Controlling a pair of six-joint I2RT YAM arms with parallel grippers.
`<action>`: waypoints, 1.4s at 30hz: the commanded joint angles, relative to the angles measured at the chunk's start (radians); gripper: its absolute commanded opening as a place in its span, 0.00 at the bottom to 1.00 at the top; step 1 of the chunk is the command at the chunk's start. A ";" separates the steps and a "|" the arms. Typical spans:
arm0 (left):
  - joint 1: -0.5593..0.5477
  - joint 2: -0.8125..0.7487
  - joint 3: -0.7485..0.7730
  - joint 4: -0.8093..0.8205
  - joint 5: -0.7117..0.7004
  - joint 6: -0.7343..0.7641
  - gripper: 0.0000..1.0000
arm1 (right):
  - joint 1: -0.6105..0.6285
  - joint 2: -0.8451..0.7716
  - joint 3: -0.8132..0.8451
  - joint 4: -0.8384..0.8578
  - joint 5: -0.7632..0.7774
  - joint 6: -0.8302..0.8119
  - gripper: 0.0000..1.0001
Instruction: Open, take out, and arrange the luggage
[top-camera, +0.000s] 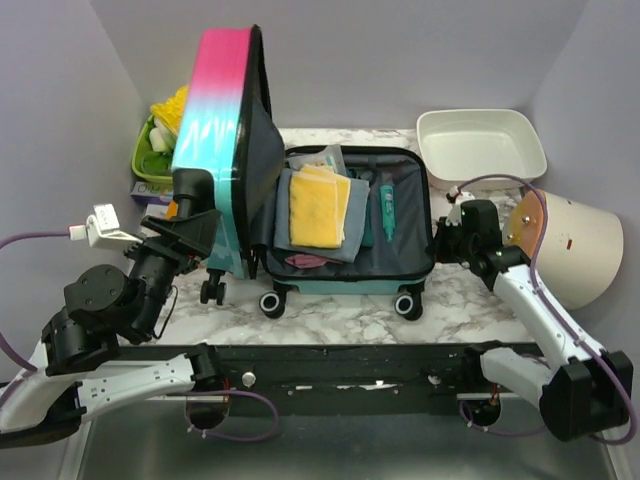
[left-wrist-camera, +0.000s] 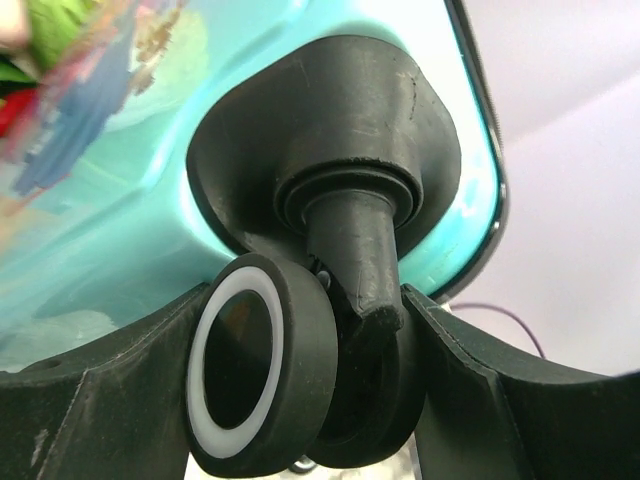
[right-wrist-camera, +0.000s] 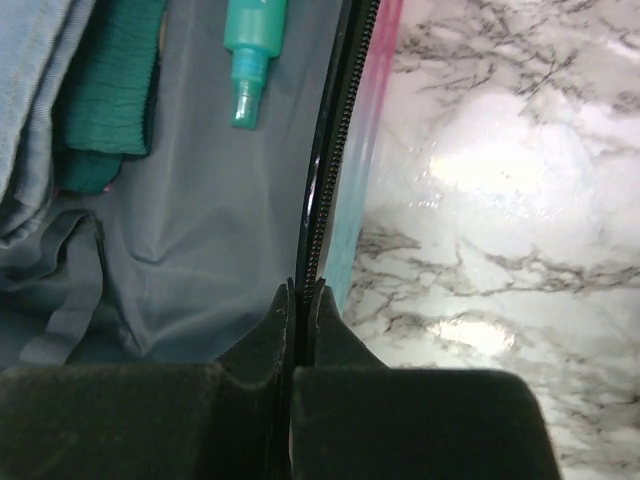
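The luggage (top-camera: 215, 100) stands open on the marble table. Its pink-to-teal lid is upright at the left and its base lies flat with the grey lining (right-wrist-camera: 220, 200) showing. Inside lie a yellow cloth (top-camera: 320, 205) on folded blue-grey cloth, a teal bottle (top-camera: 386, 205) and a green cloth (right-wrist-camera: 105, 110). My left gripper (left-wrist-camera: 308, 300) is shut on a black twin caster wheel (left-wrist-camera: 255, 375) at the lid's upper corner, against the teal shell (left-wrist-camera: 120, 200). My right gripper (right-wrist-camera: 302, 290) is shut on the base's right zipper rim (right-wrist-camera: 335, 170).
A white tray (top-camera: 480, 145) sits at the back right. A green basket (top-camera: 150, 160) with yellow and green items stands behind the lid at the back left. A cream cone-shaped shade (top-camera: 580, 245) lies at the right edge, beside my right arm.
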 joint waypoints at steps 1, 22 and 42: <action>0.006 -0.045 -0.031 -0.138 -0.357 -0.121 0.00 | 0.022 0.189 0.067 0.134 -0.181 -0.030 0.01; 0.004 -0.305 -0.123 -0.081 -0.554 -0.083 0.99 | 0.256 0.374 0.152 0.323 -0.284 0.036 0.01; 0.009 0.039 0.121 0.291 -0.397 0.395 0.99 | 0.256 0.369 0.159 0.292 -0.162 0.079 0.61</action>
